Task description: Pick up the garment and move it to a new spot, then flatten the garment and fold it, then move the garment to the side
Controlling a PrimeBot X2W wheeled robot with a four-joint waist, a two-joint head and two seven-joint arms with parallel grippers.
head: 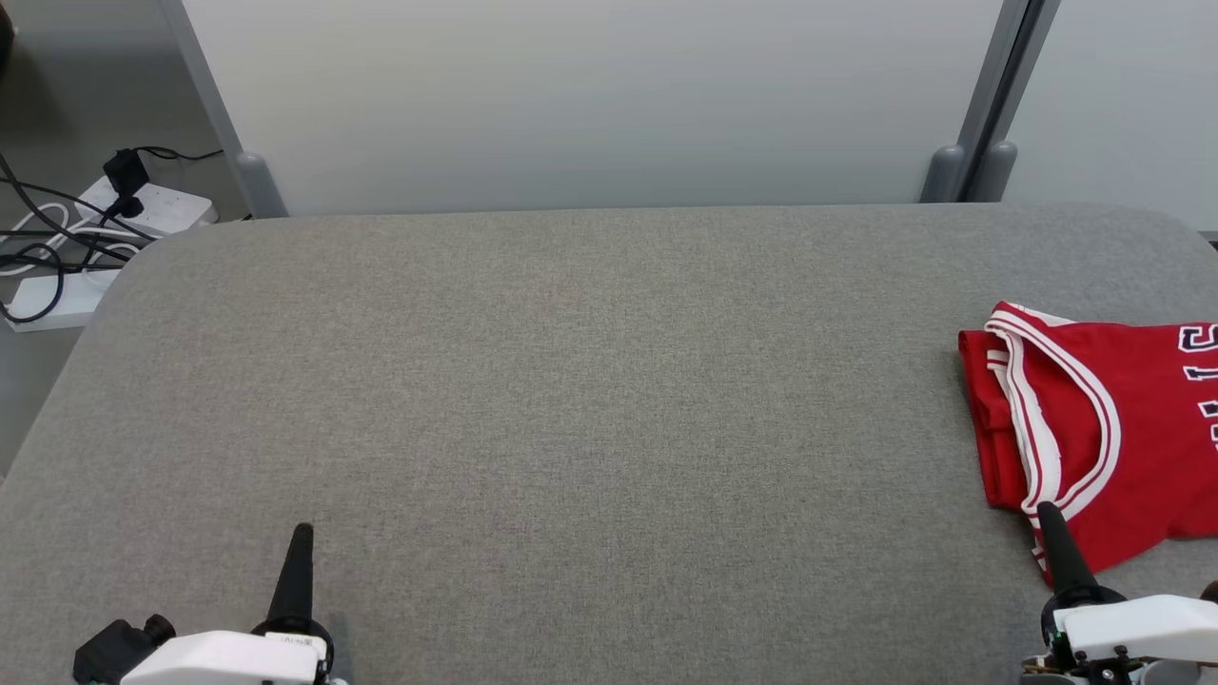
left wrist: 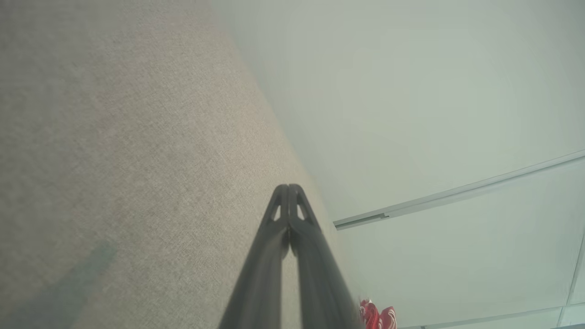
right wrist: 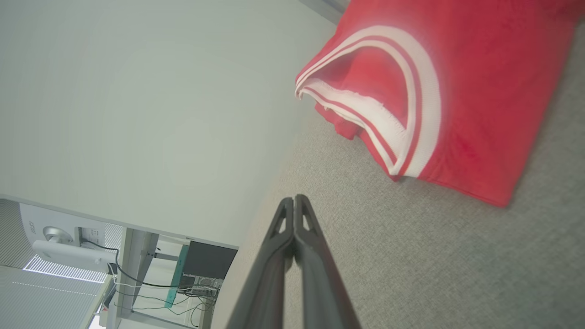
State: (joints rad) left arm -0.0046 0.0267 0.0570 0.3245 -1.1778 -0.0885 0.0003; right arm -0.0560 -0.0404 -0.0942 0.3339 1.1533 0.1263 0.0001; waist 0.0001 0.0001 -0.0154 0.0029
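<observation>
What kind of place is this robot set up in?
Probably an office or lab workspace, not a home: a grey fabric-covered table set against pale partition panels, and white power strips with tangled black cables on the floor.

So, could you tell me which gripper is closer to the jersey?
The right gripper, just beside the jersey's striped trim; the left gripper sits far across the table.
</observation>
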